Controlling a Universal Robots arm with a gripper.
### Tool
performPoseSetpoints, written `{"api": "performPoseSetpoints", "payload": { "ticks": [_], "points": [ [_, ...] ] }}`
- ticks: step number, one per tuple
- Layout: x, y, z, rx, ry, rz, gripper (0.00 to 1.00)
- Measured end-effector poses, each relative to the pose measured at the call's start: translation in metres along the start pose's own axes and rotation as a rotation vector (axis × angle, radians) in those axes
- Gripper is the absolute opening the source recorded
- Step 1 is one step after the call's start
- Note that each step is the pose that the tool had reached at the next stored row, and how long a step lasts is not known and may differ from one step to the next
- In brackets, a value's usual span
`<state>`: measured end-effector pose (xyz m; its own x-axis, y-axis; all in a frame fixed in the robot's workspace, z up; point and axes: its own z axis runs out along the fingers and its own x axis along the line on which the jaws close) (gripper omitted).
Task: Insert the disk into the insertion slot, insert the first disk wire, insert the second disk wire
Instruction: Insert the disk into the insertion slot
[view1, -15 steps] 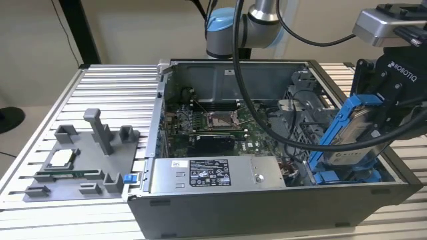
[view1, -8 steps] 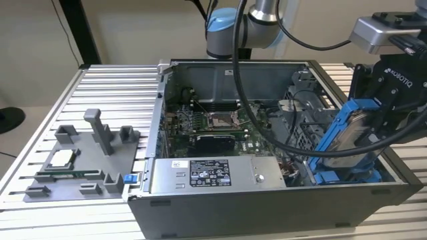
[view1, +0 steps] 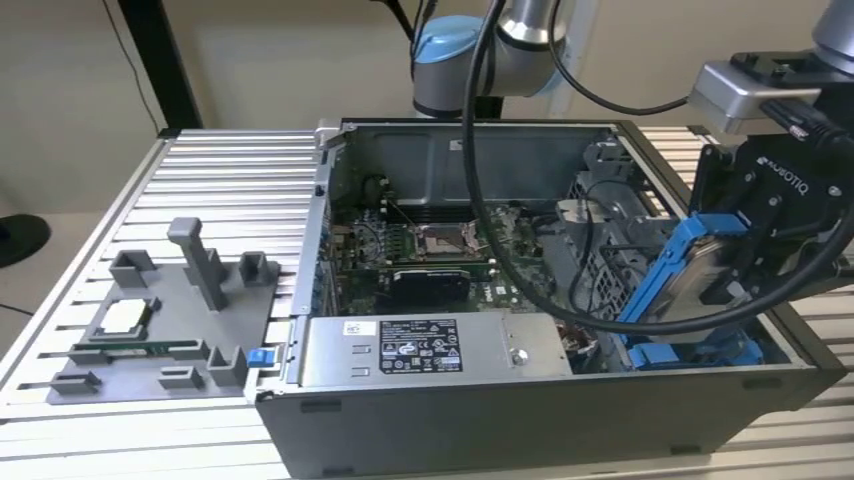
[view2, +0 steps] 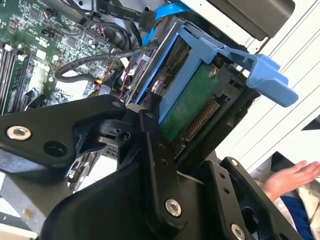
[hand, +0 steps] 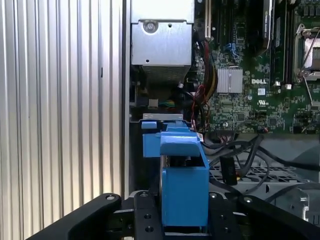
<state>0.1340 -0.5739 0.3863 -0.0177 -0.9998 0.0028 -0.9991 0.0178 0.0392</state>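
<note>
Worktop (view1: 227, 170) of ribbed aluminium carries everything, with a beige wall (view1: 267, 60) behind it. One open computer case (view1: 534, 420) sits on it, and one grey tray (view1: 80, 385) lies beside the case at the exterior view's left. Inside the case are one green circuit board (view1: 360, 250), one grey labelled box (view1: 427, 350) along the near wall, and several black cables (view1: 514, 270). The tray holds one pale square chip (view1: 123, 315) and one green strip (view1: 134, 349). One gripper (view1: 727, 275) hangs over the case's end at the exterior view's right, its fingers (hand: 146, 217) clenched on the one disk (view1: 671, 275) — the blue frame is pinched from both sides in both wrist views. The disk stands tilted on edge, not seated in any slot. One hand (view2: 292, 177) shows beyond the case in the second wrist view.
</note>
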Motion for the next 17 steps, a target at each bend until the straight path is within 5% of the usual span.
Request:
{"api": "performPoseSetpoints", "payload": {
  "ticks": [10,11,17],
  "points": [
    [0.0000,-0.0002,0.0044,0.0001,0.0003,0.000,0.00],
    [0.0000,-0.0003,0.0044,0.0001,0.0003,0.000,1.00],
    [0.0000,-0.0003,0.0048,0.0000,0.0000,0.000,1.00]
  ]
}}
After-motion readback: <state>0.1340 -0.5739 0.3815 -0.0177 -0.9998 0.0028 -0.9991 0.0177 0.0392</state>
